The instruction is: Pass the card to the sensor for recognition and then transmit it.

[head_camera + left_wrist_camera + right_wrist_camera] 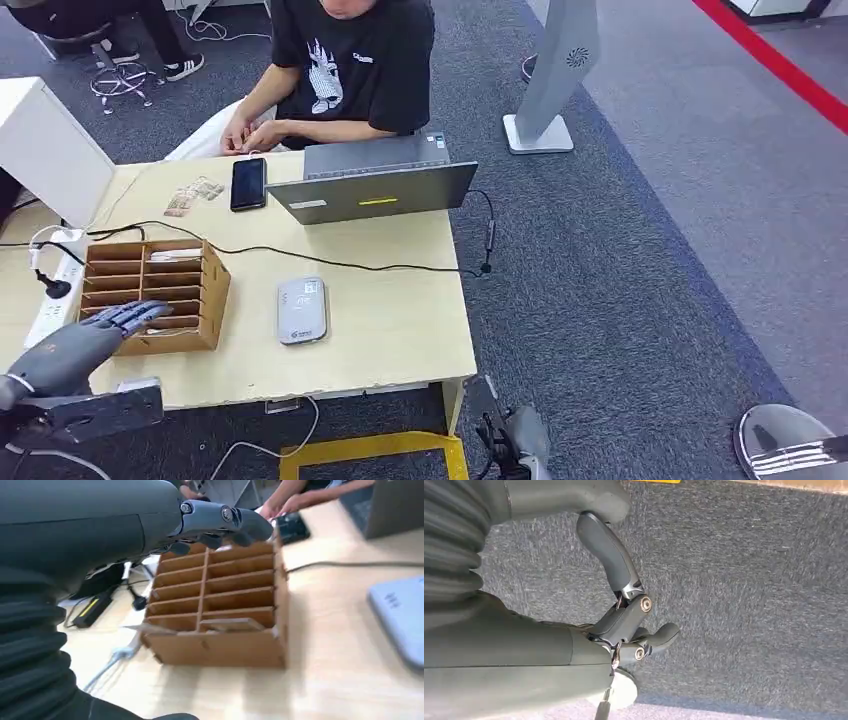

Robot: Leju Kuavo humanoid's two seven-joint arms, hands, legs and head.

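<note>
Black cable (300, 257) crosses between rack (150, 292) and laptop (375, 185).

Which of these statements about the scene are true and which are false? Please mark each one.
1. The left hand is at the wooden card rack. True.
2. The left hand already holds a card. False: nothing is in it.
3. The grey sensor lies on the table beside the rack. True.
4. The right hand rests on the table. False: it hangs over the carpet.
5. The phone lies inside the rack. False: it lies near the laptop.

Open grey laptop (375, 180), black phone (248, 184), seated person (345, 65)
</note>
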